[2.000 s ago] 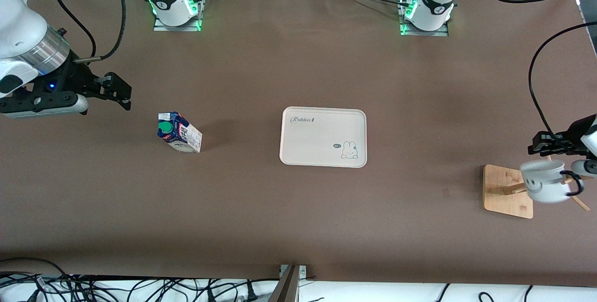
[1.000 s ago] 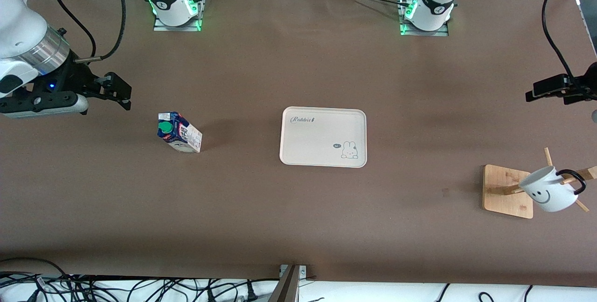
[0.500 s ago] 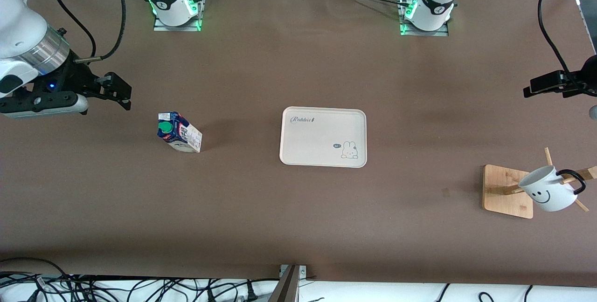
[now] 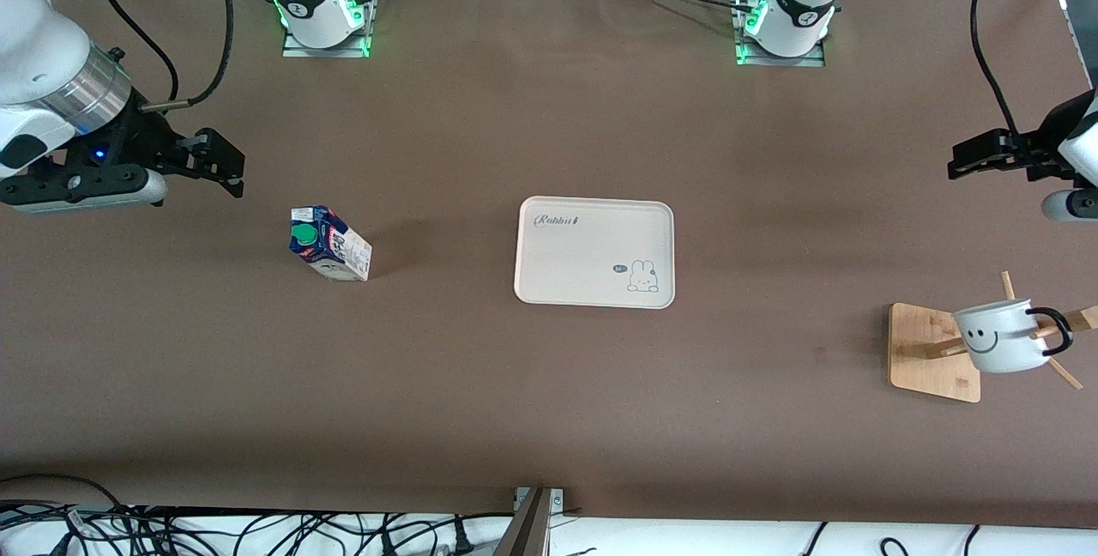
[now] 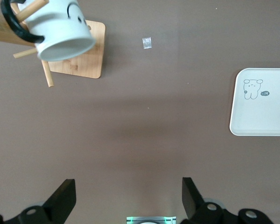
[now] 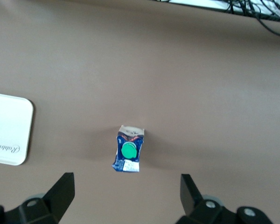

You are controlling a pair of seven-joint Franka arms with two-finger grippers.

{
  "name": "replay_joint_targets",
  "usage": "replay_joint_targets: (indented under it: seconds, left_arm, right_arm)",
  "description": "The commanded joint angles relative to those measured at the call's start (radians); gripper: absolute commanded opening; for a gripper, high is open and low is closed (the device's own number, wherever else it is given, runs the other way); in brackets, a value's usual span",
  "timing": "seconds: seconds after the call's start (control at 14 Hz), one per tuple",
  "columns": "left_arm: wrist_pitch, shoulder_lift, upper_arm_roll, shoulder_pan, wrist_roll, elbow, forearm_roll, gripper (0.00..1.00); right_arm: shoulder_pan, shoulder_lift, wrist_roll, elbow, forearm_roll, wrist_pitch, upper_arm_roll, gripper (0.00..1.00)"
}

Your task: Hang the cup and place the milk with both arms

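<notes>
The white cup (image 4: 999,337) with its smiley face hangs by its black handle on a peg of the wooden rack (image 4: 931,350), and shows the same way in the left wrist view as the cup (image 5: 60,28) on the rack (image 5: 81,51). My left gripper (image 4: 959,160) is open and empty over bare table at the left arm's end, apart from the rack; its own view shows this gripper (image 5: 128,186) wide open. The milk (image 4: 328,244) stands upright toward the right arm's end. My right gripper (image 4: 225,163) hovers open beside the milk (image 6: 129,149), with nothing in the gripper (image 6: 127,184).
A cream tray (image 4: 583,256) with a rabbit print lies mid-table between the milk and the rack, with nothing on it. The same tray (image 5: 263,112) shows in both wrist views (image 6: 9,135). A small scrap (image 4: 819,354) lies near the rack. Cables run along the table's front edge.
The left gripper has let go of the cup and drawn away from the rack. The cup swung on its peg and now hangs level. The right arm shifted only slightly.
</notes>
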Motion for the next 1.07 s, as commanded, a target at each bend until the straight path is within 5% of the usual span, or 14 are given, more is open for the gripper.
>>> replay_joint_targets:
  seconds: [0.0, 0.14, 1.0]
  left_arm:
    - [0.092, -0.131, 0.003, 0.003, 0.001, -0.136, -0.014, 1.00]
    - [0.149, -0.189, 0.003, 0.003, -0.004, -0.228, -0.016, 1.00]
    - [0.137, -0.217, -0.025, -0.002, -0.007, -0.273, 0.000, 1.00]
  right_arm:
    - [0.000, -0.023, -0.005, -0.003, 0.001, -0.032, 0.006, 1.00]
    - [0.000, -0.023, 0.000, -0.003, -0.001, -0.032, 0.006, 1.00]
    - [0.000, -0.023, -0.014, -0.003, -0.001, -0.029, 0.007, 1.00]
